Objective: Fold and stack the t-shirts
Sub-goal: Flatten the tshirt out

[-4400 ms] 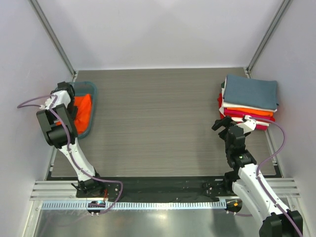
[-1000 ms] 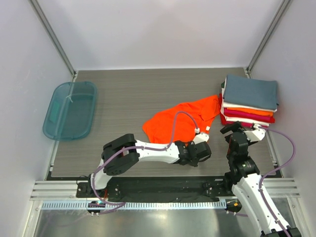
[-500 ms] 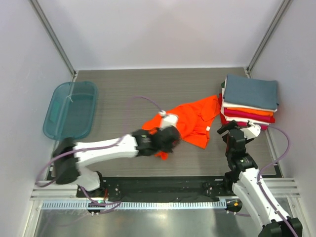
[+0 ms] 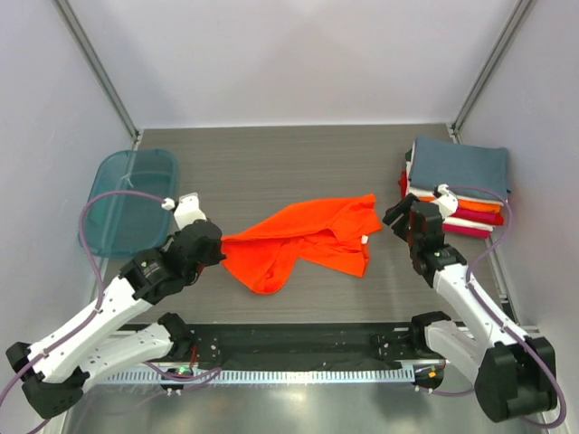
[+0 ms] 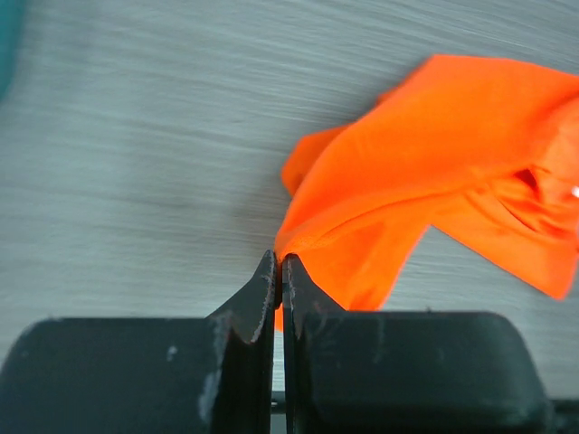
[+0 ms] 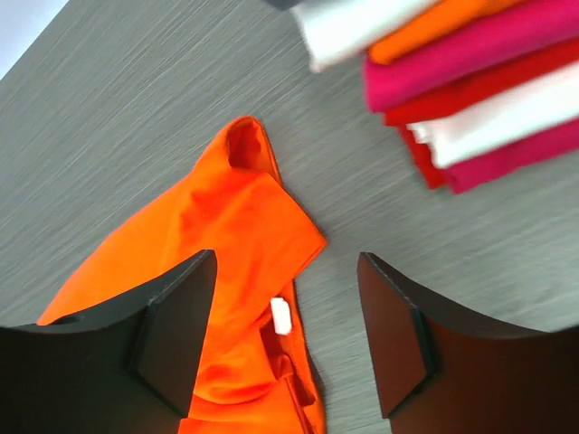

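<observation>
Lying outside teal tub, on table: orange t-shirt.

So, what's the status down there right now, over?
Left tool shut on orange t-shirt edge. Right tool open over its other end. Folded stack sits far right. Nothing blocking.
</observation>
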### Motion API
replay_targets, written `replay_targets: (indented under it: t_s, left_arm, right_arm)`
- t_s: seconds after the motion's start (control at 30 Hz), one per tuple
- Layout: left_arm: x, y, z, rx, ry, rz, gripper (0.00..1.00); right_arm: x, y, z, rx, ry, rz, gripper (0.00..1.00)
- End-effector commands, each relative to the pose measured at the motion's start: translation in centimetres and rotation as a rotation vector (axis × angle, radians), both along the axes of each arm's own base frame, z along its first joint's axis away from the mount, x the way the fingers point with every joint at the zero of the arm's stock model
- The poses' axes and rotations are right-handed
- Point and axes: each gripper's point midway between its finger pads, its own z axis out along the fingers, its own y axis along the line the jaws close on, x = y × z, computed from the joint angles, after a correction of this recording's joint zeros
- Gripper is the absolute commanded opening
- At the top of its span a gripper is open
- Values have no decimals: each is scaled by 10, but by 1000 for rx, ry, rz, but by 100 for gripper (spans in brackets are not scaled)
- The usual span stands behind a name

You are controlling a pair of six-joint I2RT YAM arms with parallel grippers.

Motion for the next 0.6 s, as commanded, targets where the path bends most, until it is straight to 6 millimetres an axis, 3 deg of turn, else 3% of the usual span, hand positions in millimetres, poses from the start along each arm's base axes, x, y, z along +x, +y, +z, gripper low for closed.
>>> replay_targets:
  t_s: [0.0,0.2,0.3,0.57]
  left_arm:
    - [-5,44,-7,79,-4,161,0]
    - [-5,63,-17,123,21,244,0]
    - [-4,60,-21,118,31,244,0]
    - [-1,48,-29,67,22,205,0]
  right_arm:
    - [22,29,28,101,-37,89,68]
    - [24,46,0,82,64,94,63]
    - [26,51,-13,72,113,97,58]
    - [30,54,-44,93,190,71,57]
